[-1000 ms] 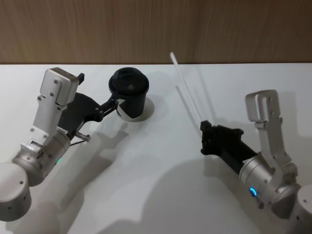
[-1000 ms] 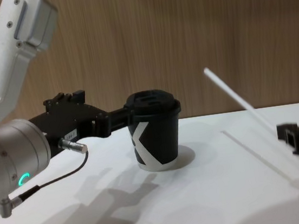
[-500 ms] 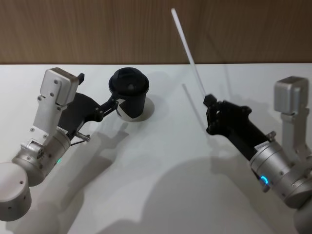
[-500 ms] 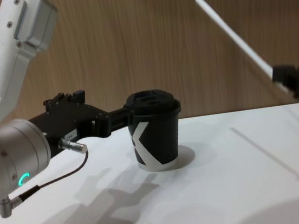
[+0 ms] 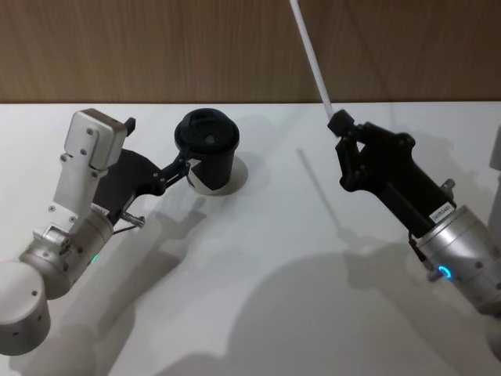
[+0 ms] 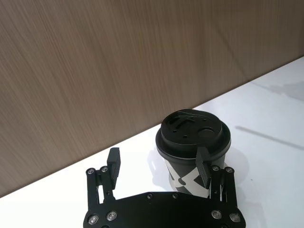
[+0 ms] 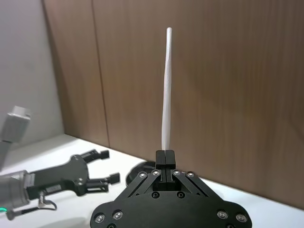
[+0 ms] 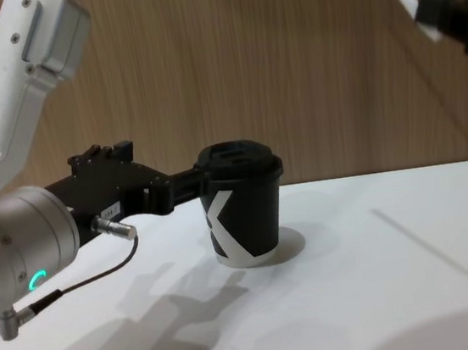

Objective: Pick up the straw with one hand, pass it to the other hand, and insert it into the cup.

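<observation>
My right gripper (image 5: 338,124) is clamped tight on the low end of the straw (image 5: 311,55), which slants up past the wood-panel wall (image 5: 117,47), well above the white table (image 5: 258,298). That arm reaches forward from the right. The cup (image 5: 208,149) stands upright, lid on. My left gripper (image 6: 158,164) is spread wide beside it, one finger against its side.

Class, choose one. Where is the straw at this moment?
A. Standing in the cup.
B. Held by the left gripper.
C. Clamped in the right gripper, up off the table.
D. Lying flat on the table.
C: the right gripper is shut on the straw near its lower end and holds it in the air, while the left gripper sits open beside the cup.
</observation>
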